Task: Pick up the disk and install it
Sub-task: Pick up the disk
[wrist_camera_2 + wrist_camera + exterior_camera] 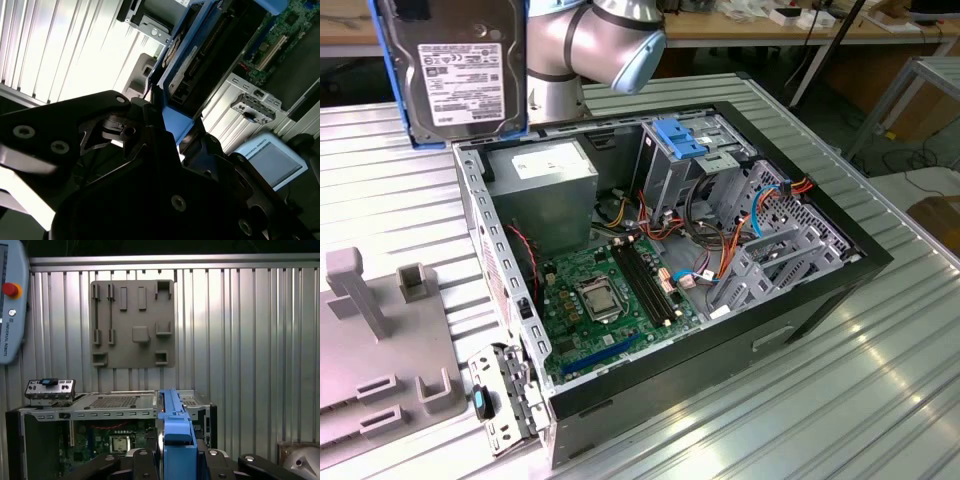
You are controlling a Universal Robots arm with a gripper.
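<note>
The disk (455, 70), a dark grey drive with a white label in a bright blue carrier, hangs upright in the air at the exterior view's upper left, above the back corner of the open computer case (800, 300). In both wrist views my gripper (175, 125) (178, 454) is shut on the blue carrier's end, a black finger (142, 460) on each side. The first wrist view shows the disk (172, 422) edge-on over the case (60, 415). The grey metal drive cage (770, 250) sits inside the case on the exterior view's right.
Inside the case are a green motherboard (605, 300), a grey power supply (540, 190), loose cables and a light-blue latch plate (682, 135). A grey fixture plate (380, 350) lies on the ribbed metal table (820, 400) at the exterior view's left. A teach pendant (10, 300) lies beyond.
</note>
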